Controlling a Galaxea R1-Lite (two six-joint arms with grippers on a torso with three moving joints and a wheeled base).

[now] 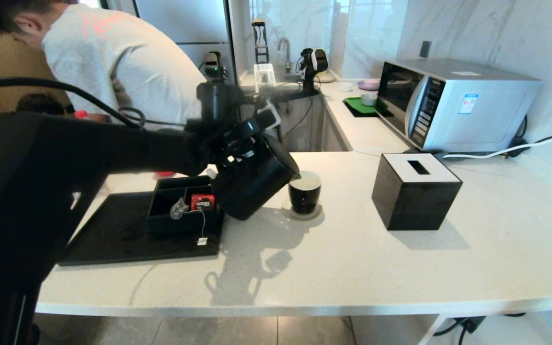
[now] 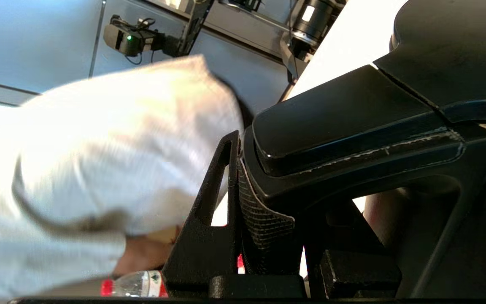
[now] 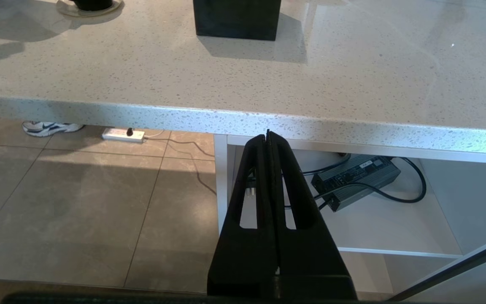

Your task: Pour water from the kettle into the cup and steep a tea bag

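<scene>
Now, from my head camera, my left gripper (image 1: 230, 143) clamps the handle of the kettle (image 1: 254, 184), which tilts with its spout at the rim of the cup (image 1: 304, 192) on the counter (image 1: 352, 258). The tea bag (image 1: 178, 209) lies in the black organiser (image 1: 180, 203) on the tray (image 1: 113, 239), string trailing over the edge.

In my left wrist view, one of my fingers (image 2: 209, 211) presses against the kettle handle (image 2: 352, 139).

In my right wrist view, my right gripper (image 3: 269, 139) hangs past the counter edge, fingers pressed together, holding nothing.
</scene>
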